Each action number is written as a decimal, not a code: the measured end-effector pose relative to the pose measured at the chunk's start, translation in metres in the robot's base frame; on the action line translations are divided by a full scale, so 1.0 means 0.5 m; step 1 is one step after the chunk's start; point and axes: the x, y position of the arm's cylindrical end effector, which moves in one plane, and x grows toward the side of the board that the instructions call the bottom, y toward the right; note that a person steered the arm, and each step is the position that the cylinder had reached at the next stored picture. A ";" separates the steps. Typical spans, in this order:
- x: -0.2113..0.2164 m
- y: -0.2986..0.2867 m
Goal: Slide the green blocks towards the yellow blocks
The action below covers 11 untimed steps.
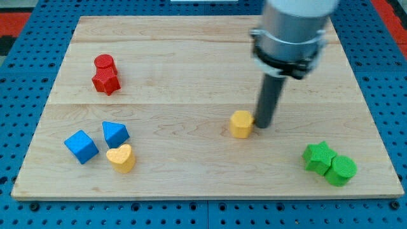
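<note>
Two green blocks sit together near the view's bottom right: a star-shaped one [318, 156] and a round one [341, 170], touching. A yellow hexagonal block [241, 123] lies near the board's middle. A yellow heart-shaped block [121, 157] lies at the bottom left. My tip [262, 124] is down on the board just right of the yellow hexagon, about touching its right side. It is well left of and above the green blocks.
A red round block [103, 63] and a red star block [106, 81] sit together at the top left. A blue cube [81, 145] and a blue triangular block [114, 133] lie by the yellow heart. The wooden board [191, 57] rests on a blue pegboard.
</note>
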 end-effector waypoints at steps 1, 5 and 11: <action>0.014 -0.132; -0.061 0.150; 0.194 0.259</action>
